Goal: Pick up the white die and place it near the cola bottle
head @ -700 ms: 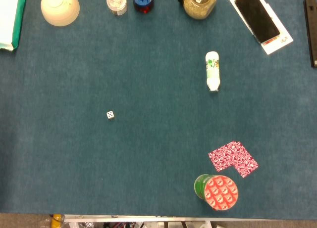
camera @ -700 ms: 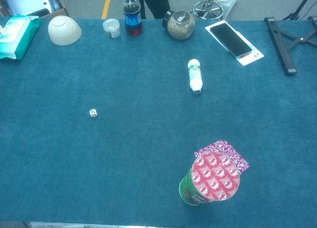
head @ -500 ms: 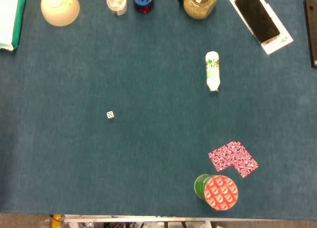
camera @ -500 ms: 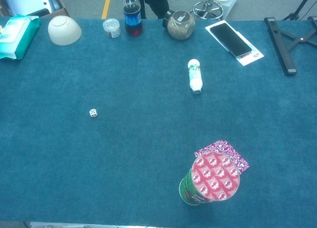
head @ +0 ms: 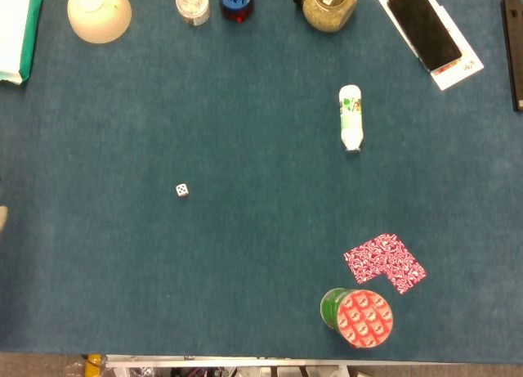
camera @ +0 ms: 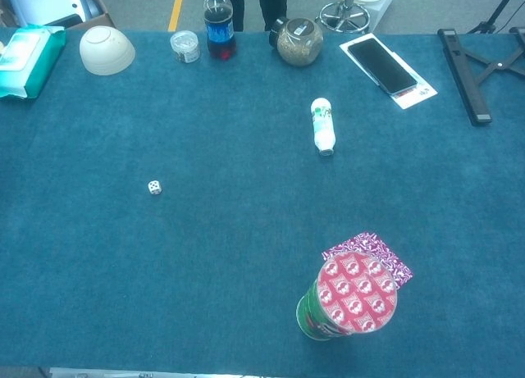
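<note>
The white die [head: 181,190] lies alone on the blue tablecloth, left of centre; the chest view shows the die [camera: 154,187] too. The cola bottle [camera: 218,23] stands upright at the table's far edge, and the head view shows only the cola bottle's lower part [head: 235,1]. A pale sliver [head: 2,217] shows at the left edge of the head view, level with the die and far to its left. It looks like part of my left hand, and its fingers are hidden. My right hand is out of both views.
Along the far edge stand a cream bowl [camera: 107,50], a small jar [camera: 185,46], a round glass jar [camera: 299,41] and a phone on its box [camera: 385,66]. A white bottle [camera: 323,125] lies mid-table. A red-lidded can [camera: 349,300] and a patterned card [head: 385,262] sit front right. Wipes pack [camera: 26,52] far left.
A pale sliver has appeared at the left edge of the head view. The die and the other objects have not moved.
</note>
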